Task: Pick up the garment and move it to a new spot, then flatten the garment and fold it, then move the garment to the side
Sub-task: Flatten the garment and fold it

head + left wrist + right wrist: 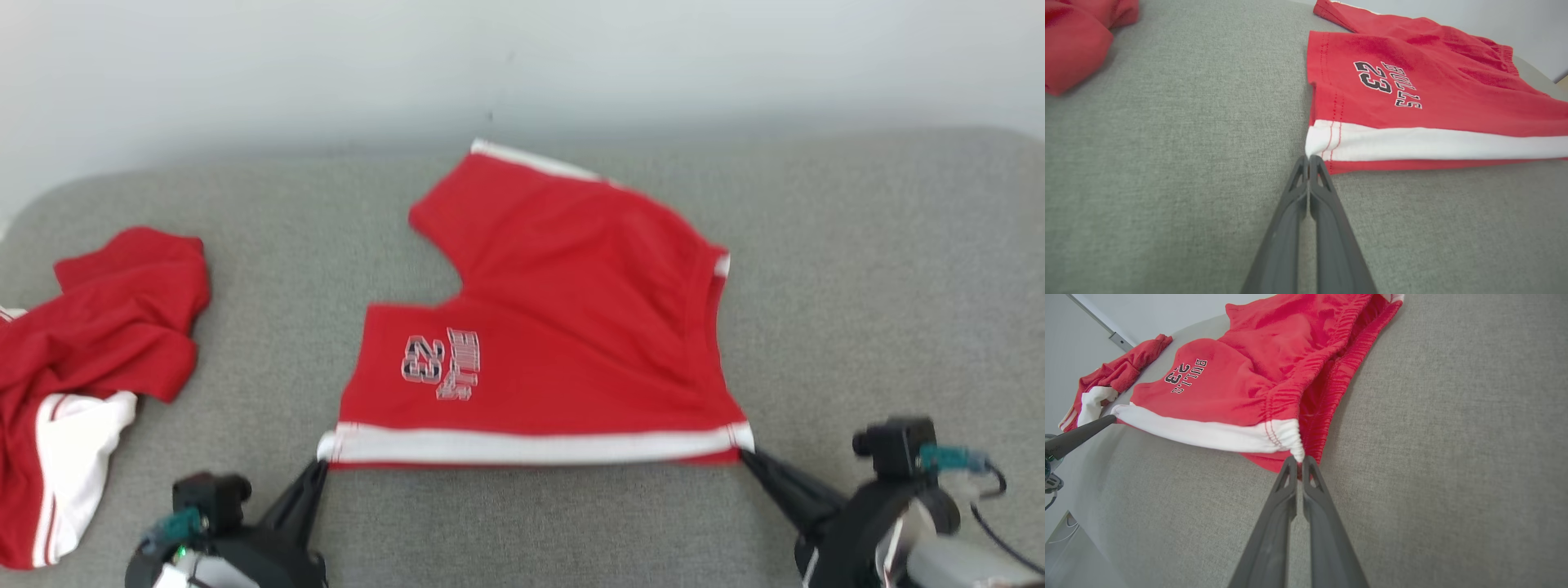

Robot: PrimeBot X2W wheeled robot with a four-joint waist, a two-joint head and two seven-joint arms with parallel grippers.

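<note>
The garment (571, 327) is a pair of red shorts with a white side stripe and "BULLS 23" print, lying mostly flat on the grey padded surface (857, 286). Its near edge, the white stripe, is stretched between both grippers. My left gripper (321, 467) is shut, its tips pinching the near left corner of the white stripe; the left wrist view has the gripper (1308, 158) at the very corner of the garment (1412, 81). My right gripper (744, 456) is shut on the gathered waistband corner, seen closely in the right wrist view (1299, 460) against the garment (1241, 375).
A second red and white garment (90, 359) lies crumpled at the far left of the surface, also seen in the left wrist view (1073, 36). A pale wall (522, 65) runs behind the surface. Bare grey padding spreads to the right of the shorts.
</note>
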